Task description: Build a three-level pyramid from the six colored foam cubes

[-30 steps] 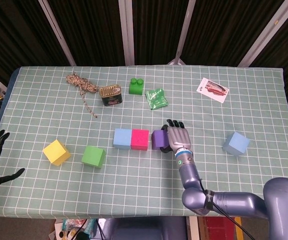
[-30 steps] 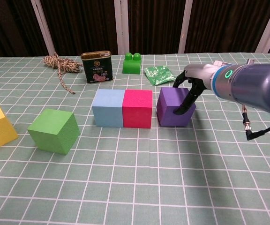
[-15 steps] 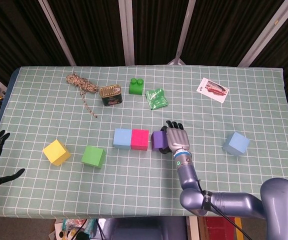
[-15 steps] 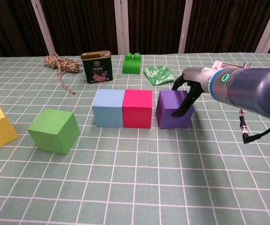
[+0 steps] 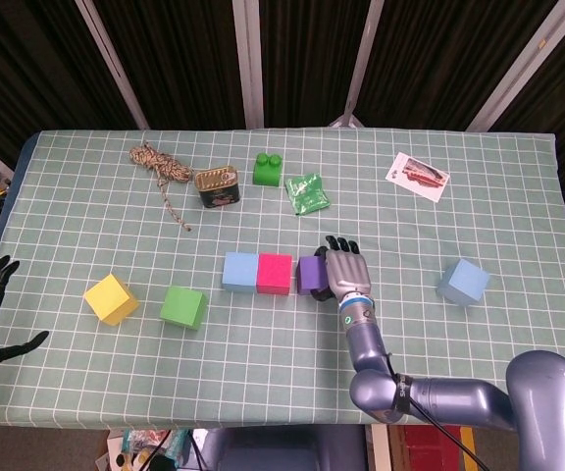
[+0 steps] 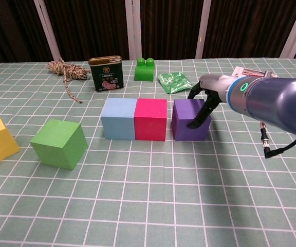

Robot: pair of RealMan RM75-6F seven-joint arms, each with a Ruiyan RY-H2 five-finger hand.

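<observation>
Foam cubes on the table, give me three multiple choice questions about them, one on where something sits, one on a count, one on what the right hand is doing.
1. Which cube lies farthest right in the head view?
A. yellow
B. lone blue
C. green

2. How many cubes stand in the row?
A. three
B. two
C. five

3. What is the right hand doing?
A. resting on the tin
B. holding the rope
C. touching the purple cube

Answers:
1 B, the lone blue cube sits apart at the right.
2 A, light blue cube, pink cube and purple cube line up.
3 C, the right hand has fingers against the purple cube's side.
</observation>
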